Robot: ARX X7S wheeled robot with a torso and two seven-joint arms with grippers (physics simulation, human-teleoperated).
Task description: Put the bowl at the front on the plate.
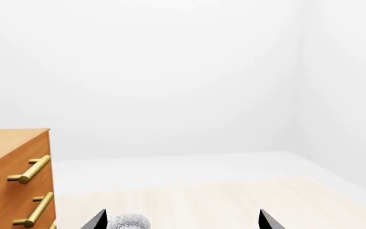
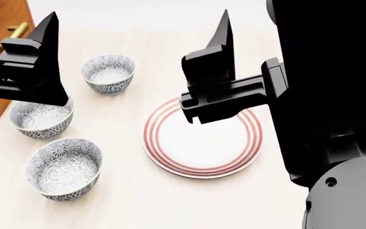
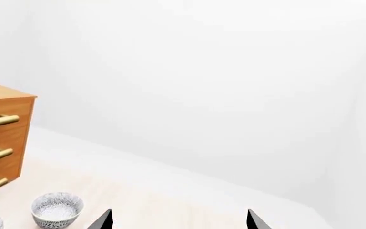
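I see the bowl (image 2: 63, 168): small, deep, white with dense grey-blue flowers, on the tabletop (image 2: 170, 200) below my left gripper (image 1: 181, 220), left of the plate (image 2: 203, 149). Both grippers, the right (image 3: 178, 220) included, stand released, holding nothing.

Counting it up: three patterned bowls, front (image 2: 64, 168), middle (image 2: 41, 117) and back (image 2: 109, 73), one red-ringed plate (image 2: 202, 138), one wooden dresser (image 2: 2, 33), and two grippers, left (image 2: 34, 62), right (image 2: 211, 71).
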